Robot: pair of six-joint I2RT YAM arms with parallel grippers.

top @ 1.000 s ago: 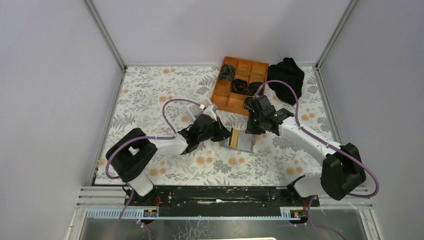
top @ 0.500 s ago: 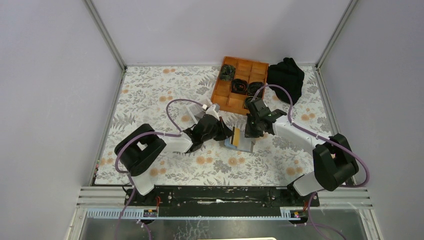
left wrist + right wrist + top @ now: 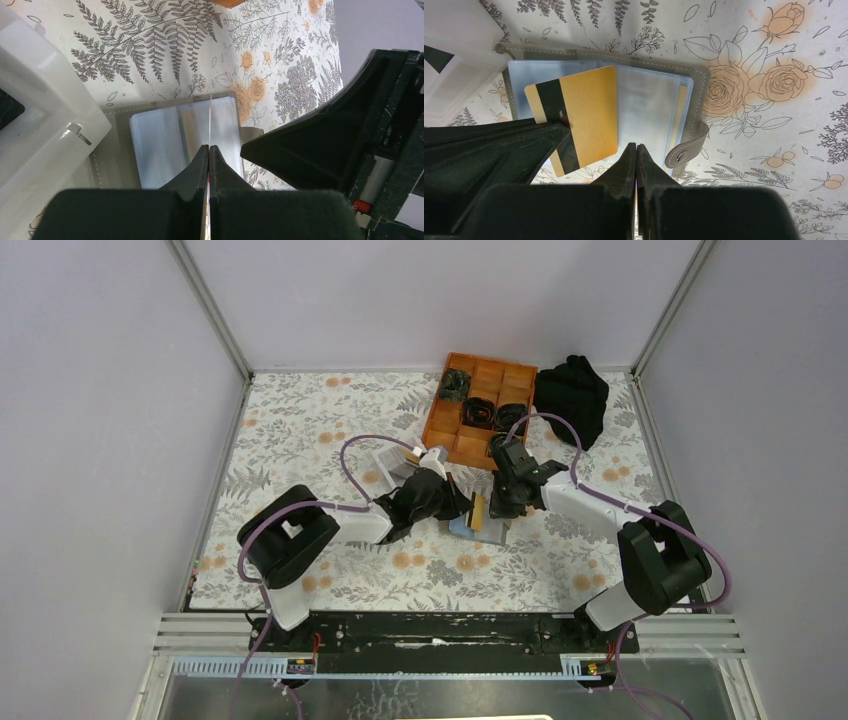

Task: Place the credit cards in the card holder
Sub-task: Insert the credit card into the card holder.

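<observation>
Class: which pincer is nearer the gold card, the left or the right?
Left. The left pincer is shut on the gold card, holding it over the open card holder. The right pincer, also shut, sits just beside the card, over the holder's clear sleeves.

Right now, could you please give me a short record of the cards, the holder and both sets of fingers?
On table: grey folding card holder, open on the floral tablecloth, pale bluish sleeves up
Held: tan-gold rectangular plastic card, black stripe, over the holder
Left fingers: shut on that card
Right fingers: shut over the holder; grip on a sleeve unclear
</observation>
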